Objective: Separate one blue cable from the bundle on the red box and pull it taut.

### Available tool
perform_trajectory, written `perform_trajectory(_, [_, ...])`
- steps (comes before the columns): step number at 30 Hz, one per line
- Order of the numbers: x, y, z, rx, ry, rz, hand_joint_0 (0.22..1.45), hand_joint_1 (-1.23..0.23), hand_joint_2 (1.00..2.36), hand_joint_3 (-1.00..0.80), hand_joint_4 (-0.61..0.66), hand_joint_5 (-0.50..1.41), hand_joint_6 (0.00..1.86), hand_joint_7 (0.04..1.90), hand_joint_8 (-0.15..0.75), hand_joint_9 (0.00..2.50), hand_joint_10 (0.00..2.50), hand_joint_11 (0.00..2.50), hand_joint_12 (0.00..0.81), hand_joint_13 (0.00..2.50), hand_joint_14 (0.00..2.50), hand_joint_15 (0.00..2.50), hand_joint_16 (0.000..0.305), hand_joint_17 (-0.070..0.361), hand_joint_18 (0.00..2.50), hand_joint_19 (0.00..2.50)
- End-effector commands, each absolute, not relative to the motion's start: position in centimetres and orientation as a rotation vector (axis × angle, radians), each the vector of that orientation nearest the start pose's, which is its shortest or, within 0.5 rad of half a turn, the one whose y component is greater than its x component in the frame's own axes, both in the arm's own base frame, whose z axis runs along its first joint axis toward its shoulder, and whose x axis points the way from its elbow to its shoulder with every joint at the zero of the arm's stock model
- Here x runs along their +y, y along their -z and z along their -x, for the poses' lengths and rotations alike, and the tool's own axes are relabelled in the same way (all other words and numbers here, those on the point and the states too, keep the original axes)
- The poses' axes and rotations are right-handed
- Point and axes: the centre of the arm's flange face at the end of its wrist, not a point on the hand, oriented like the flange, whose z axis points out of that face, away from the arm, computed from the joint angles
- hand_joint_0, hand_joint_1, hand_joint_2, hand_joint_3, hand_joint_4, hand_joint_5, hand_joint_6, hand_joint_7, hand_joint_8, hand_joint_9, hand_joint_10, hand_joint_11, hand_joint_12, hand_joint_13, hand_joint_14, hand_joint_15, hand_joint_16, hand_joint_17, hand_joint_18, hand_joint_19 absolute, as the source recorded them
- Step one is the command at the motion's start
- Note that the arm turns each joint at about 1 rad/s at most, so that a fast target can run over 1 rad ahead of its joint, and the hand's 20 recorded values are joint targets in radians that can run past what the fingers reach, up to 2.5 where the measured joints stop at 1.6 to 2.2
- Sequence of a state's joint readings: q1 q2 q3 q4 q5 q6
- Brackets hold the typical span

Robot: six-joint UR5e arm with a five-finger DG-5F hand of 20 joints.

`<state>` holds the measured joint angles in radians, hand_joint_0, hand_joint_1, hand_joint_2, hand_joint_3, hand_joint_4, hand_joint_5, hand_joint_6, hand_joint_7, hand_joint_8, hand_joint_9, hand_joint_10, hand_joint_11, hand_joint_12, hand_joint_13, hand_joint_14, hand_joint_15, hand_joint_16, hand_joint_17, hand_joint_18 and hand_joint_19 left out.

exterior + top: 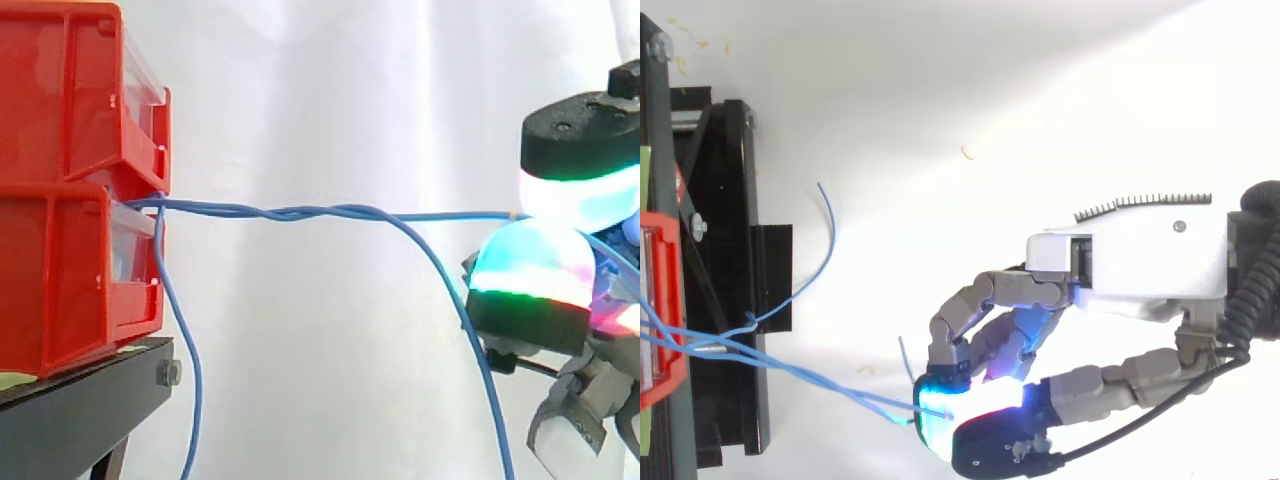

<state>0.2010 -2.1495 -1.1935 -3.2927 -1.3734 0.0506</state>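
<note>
The hand (1140,262) is pinching one thin blue cable (450,215) between two fat, round, glowing fingers (585,195) on the right. The cable is running straight and tight from the fingers, going left into the gap between two shiny red plastic bins (60,110), stacked one on the other. Near the bins it is twisting round a second blue strand (470,335), which is drooping down in a curve. A third strand (193,380) is hanging down just beside the lower bin. The bins are sitting on one black stand (80,410).
</note>
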Motion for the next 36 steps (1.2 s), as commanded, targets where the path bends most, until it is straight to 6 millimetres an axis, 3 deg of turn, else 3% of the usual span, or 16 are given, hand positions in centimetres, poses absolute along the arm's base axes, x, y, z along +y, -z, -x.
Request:
perform_trajectory(1, [-1.42, -31.29, -69.10, 1.478, -0.993, -1.423, 0.49, -0.71, 1.44, 0.07, 0.01, -0.12, 0.85, 1.05, 0.376, 1.03, 0.01, 0.56, 0.475, 0.61, 0.00, 0.21, 0.073, 0.164, 0.70, 0.47])
perform_trajectory(36, [-1.20, -31.60, -69.95, 1.428, -1.032, -1.382, 0.49, -0.71, 1.43, 0.07, 0.02, -0.12, 0.85, 1.05, 0.380, 1.04, 0.01, 0.55, 0.473, 0.62, 0.00, 0.21, 0.073, 0.163, 0.70, 0.47])
